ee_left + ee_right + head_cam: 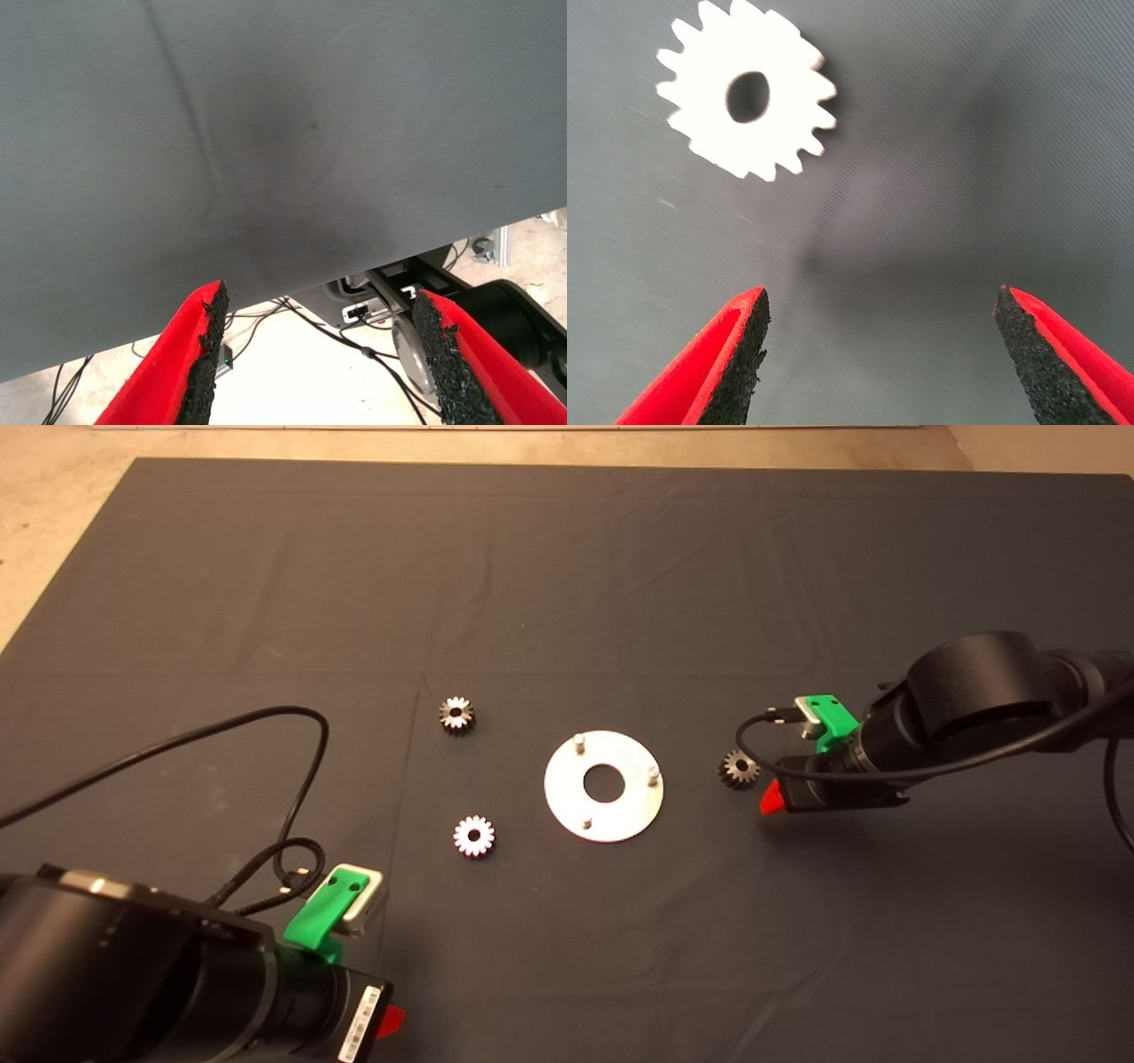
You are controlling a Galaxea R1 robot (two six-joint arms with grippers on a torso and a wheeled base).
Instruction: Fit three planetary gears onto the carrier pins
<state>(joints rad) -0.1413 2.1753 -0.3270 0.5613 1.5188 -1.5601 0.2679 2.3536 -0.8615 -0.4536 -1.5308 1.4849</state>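
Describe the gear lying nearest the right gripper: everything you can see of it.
The gear is a small metal spur gear with many short teeth and a round centre bore. It looks dark grey from above and glares white in the right wrist view. It lies flat on the dark mat, just off the side of the disc that faces the right arm, on no pin. The right gripper is open beside it, not touching; only the mat touches it.

Left hand (390, 1020) fingers — mostly hidden behind its wrist.
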